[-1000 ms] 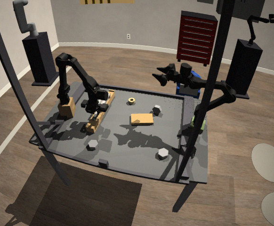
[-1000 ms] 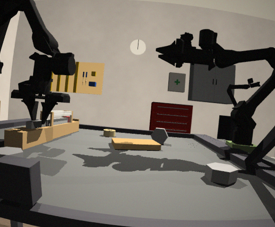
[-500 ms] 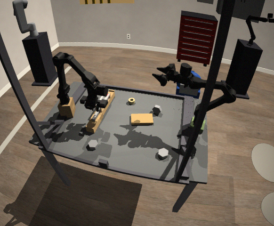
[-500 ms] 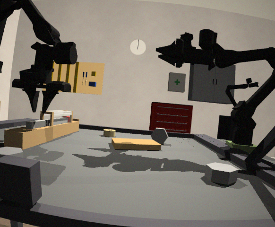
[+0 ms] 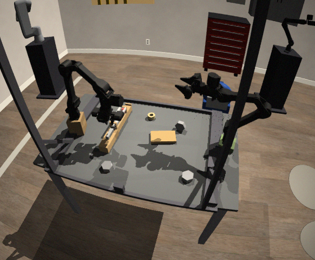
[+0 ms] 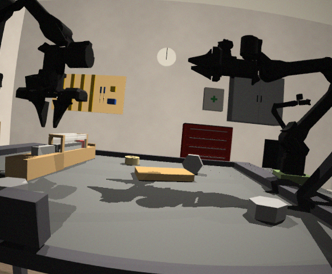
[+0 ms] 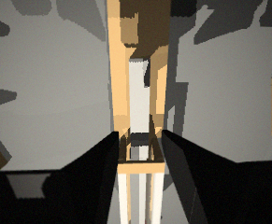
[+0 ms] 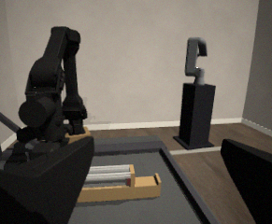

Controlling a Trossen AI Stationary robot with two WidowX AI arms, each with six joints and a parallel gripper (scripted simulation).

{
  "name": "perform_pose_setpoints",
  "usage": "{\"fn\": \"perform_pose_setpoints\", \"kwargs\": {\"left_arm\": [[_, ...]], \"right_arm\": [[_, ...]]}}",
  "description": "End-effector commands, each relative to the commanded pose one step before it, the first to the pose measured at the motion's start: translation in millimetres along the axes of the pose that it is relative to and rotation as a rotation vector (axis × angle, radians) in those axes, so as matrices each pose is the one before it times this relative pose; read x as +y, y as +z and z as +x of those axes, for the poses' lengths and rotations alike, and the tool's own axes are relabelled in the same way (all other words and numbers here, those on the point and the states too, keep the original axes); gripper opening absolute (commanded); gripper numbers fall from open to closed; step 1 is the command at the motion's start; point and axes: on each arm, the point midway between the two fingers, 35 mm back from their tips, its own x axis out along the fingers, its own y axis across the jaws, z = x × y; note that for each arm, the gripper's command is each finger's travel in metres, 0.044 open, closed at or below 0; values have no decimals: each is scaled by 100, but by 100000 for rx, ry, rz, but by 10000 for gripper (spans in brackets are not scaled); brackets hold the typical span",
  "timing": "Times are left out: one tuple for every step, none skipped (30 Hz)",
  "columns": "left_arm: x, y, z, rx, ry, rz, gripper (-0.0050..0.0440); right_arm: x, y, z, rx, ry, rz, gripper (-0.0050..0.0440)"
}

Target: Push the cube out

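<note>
Channel and two-armed work cell. The wooden channel [image 5: 105, 146] [image 6: 45, 165] [image 7: 119, 75] [image 8: 112, 194] lies on the grey tabletop [image 5: 163, 114] [image 6: 148, 236] [image 7: 47, 84] [image 8: 150, 163]. The red cube [image 5: 122, 109] [image 6: 81, 143] [image 8: 128, 182] is inside it, beneath the pale roof bars, near the end with the short ledge and raised lip. A long grey bar [image 5: 110, 132] [image 6: 43, 150] [image 7: 139, 95] lies in the channel's opposite portion. The left hand [image 5: 113, 124] [image 6: 48, 127] [image 7: 140, 135] points downward above the channel, fingers partly open, grasping nothing. The right hand [image 5: 178, 82] [image 6: 190, 63] [image 8: 158, 145] is raised well apart from it, fingers wide open, likewise unloaded. A green cross [image 6: 213, 99] marks a grey wall box [image 6: 207, 108].
</note>
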Motion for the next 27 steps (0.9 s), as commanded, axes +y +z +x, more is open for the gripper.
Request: {"fn": "perform_pose_setpoints", "kwargs": {"left_arm": [[290,-29,-497,103,2085,441,157],[2,0,3,0,0,0,157],[3,0,3,0,0,0,157],[3,0,3,0,0,0,157],[2,0,2,0,0,0,157],[2,0,2,0,0,0,157],[-4,0,-4,0,-1,0,0],[0,0,0,0,0,0,0],[0,0,0,0,0,0,0],[0,0,0,0,0,0,0],[0,0,0,0,0,0,0],[0,0,0,0,0,0,0],[0,0,0,0,0,0,0],[0,0,0,0,0,0,0],[0,0,0,0,0,0,0],[0,0,0,0,0,0,0],[0,0,0,0,0,0,0],[0,0,0,0,0,0,0],[0,0,0,0,0,0,0],[0,0,0,0,0,0,0],[0,0,0,0,0,0,0],[0,0,0,0,0,0,0],[0,0,0,0,0,0,0],[-1,75,14,-52,-82,-2602,0],[6,58,8,-8,-11,-2553,0],[6,70,10,-9,-14,-3031,0],[10,112,17,-12,-17,-3562,0]], "right_arm": [[0,720,-103,-1744,0,0,400],[0,0,0,0,0,0,400],[0,0,0,0,0,0,400],[0,0,0,0,0,0,400],[0,0,0,0,0,0,400],[0,0,0,0,0,0,400],[0,0,0,0,0,0,400],[0,0,0,0,0,0,400],[0,0,0,0,0,0,400],[0,0,0,0,0,0,400],[0,0,0,0,0,0,400],[0,0,0,0,0,0,400],[0,0,0,0,0,0,400],[0,0,0,0,0,0,400],[0,0,0,0,0,0,400],[0,0,0,0,0,0,400],[0,0,0,0,0,0,400],[0,0,0,0,0,0,400],[0,0,0,0,0,0,400],[0,0,0,0,0,0,400],[0,0,0,0,0,0,400],[0,0,0,0,0,0,400],[0,0,0,0,0,0,400],[0,0,0,0,0,0,400],[0,0,0,0,0,0,400],[0,0,0,0,0,0,400],[0,0,0,0,0,0,400]]}}
